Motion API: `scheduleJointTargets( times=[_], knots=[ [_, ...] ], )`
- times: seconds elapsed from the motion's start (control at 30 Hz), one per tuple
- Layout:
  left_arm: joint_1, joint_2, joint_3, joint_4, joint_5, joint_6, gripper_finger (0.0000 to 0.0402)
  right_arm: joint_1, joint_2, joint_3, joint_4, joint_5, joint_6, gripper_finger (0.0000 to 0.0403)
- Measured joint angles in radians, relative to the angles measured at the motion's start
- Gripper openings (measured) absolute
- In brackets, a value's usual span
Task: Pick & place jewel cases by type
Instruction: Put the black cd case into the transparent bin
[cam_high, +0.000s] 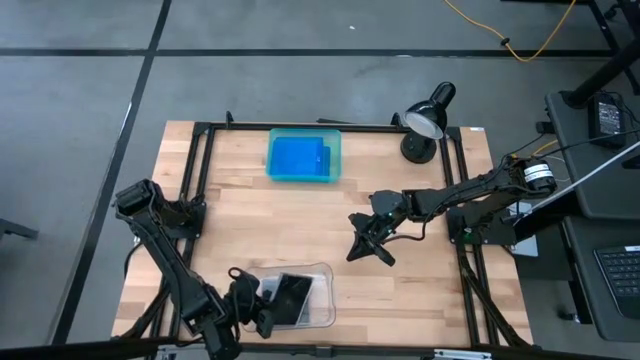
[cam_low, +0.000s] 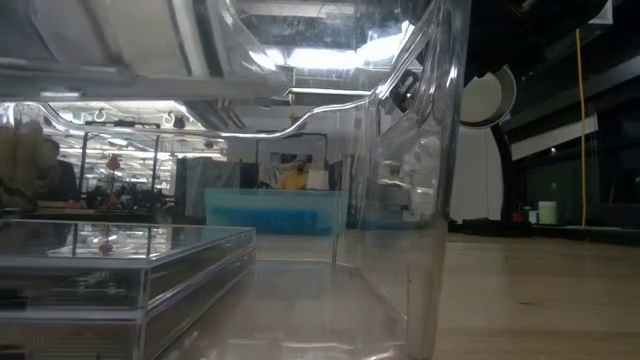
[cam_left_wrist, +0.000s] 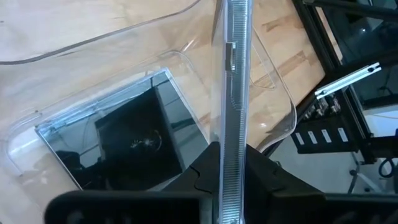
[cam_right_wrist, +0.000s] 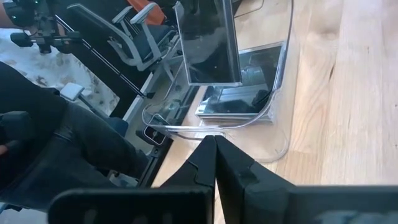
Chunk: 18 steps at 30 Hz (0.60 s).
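Room's got a grey concrete floor (cam_high: 300, 30) with dark seam lines, and a yellow cable (cam_high: 520, 35) snaking across it. The light wooden tabletop (cam_high: 300, 215) sits in a black metal frame (cam_high: 200, 170), with a black gooseneck desk lamp (cam_high: 425, 120) on its far corner. Black office chairs (cam_right_wrist: 130, 37) beside the table, and bright ceiling strip lights (cam_low: 330, 55) overhead.

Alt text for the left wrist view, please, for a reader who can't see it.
The left gripper holds a dark jewel case upright on edge over the clear tray, where another dark case lies flat. Bare wooden table surrounds the tray.
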Motion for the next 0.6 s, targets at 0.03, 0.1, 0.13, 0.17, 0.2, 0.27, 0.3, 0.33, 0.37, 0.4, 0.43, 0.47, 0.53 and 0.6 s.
scheduleJointTargets(
  times=[0.03, 0.1, 0.13, 0.17, 0.2, 0.27, 0.3, 0.33, 0.37, 0.4, 0.43, 0.47, 0.53, 0.6],
  knots=[
    [0.002, 0.000, 0.000, 0.000, 0.001, -0.003, 0.0035, 0.000, 0.000, 0.000, 0.000, 0.000, -0.002, 0.0010],
    [0.004, 0.000, 0.000, 0.000, 0.001, -0.002, 0.0045, 0.000, 0.000, 0.000, -0.001, 0.000, -0.005, 0.0010],
    [0.006, 0.000, 0.000, 0.000, 0.002, 0.001, 0.0049, 0.000, 0.000, 0.000, 0.000, 0.000, -0.006, 0.0010],
    [0.008, 0.000, 0.000, 0.000, 0.003, 0.002, 0.0054, 0.000, 0.000, 0.000, -0.001, 0.000, -0.006, 0.0010],
    [0.010, 0.000, 0.000, 0.000, 0.007, 0.003, 0.0058, 0.000, 0.000, 0.000, -0.001, 0.000, -0.006, 0.0010],
    [0.010, 0.000, 0.000, 0.000, 0.015, 0.006, 0.0068, 0.000, 0.000, 0.000, -0.001, 0.000, -0.006, 0.0010],
    [0.010, 0.000, 0.000, 0.000, 0.016, 0.008, 0.0073, 0.000, 0.000, 0.000, -0.001, 0.000, -0.006, 0.0010],
    [0.010, 0.000, 0.000, 0.000, 0.019, 0.010, 0.0079, 0.000, 0.000, 0.000, -0.001, 0.000, -0.006, 0.0010],
    [0.010, 0.000, 0.000, 0.000, 0.023, 0.012, 0.0084, 0.000, 0.000, 0.000, -0.001, 0.000, -0.006, 0.0010],
    [0.010, 0.000, 0.000, 0.000, 0.027, 0.012, 0.0089, 0.000, 0.000, 0.000, -0.001, 0.000, -0.005, 0.0010],
    [0.010, 0.000, 0.000, 0.000, 0.030, 0.012, 0.0094, 0.000, 0.000, 0.000, -0.001, 0.000, -0.005, 0.0010],
    [0.008, 0.000, 0.000, 0.000, 0.031, 0.012, 0.0099, 0.000, 0.000, 0.000, -0.001, 0.000, -0.005, 0.0010],
    [0.007, -0.001, 0.000, 0.001, 0.032, 0.012, 0.0108, 0.000, 0.000, 0.000, -0.001, 0.000, -0.005, 0.0010],
    [0.007, -0.001, 0.000, 0.001, 0.040, 0.013, 0.0115, 0.000, 0.000, 0.000, -0.001, 0.000, -0.005, 0.0010]
  ],
)
